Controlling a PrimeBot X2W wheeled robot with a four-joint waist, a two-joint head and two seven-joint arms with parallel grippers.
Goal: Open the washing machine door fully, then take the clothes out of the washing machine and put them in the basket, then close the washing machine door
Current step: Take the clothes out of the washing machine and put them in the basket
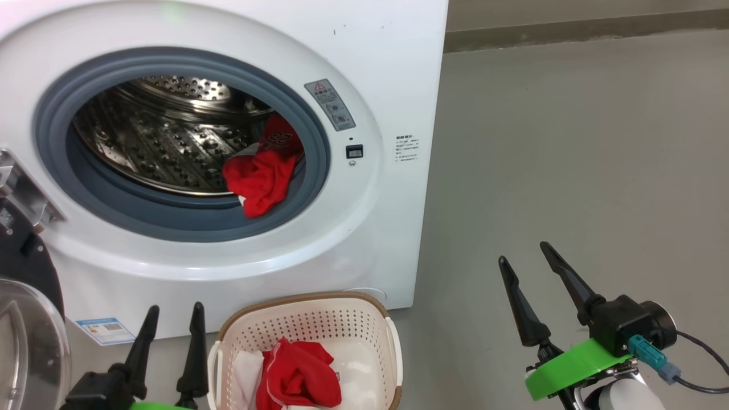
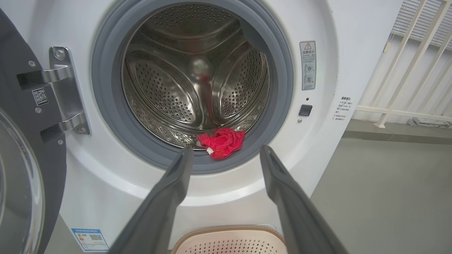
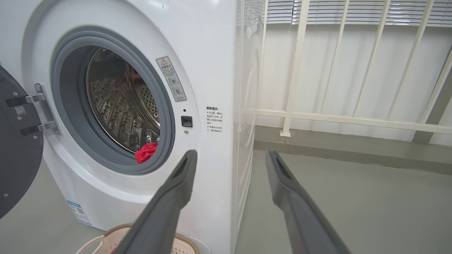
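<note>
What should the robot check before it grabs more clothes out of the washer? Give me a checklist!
1. Washing machine door out of the way: ok, it is swung wide to the side on its hinge.
2. Left claw open and empty: ok.
3. Right claw open and empty: ok.
4. Drum emptied: not ok, a red garment lies at its front lip, draped onto the grey ring.
5. Basket ready below the opening: ok, it holds red and white pieces with room left.
6. Nothing else hiding low in the drum: cannot tell.
</note>
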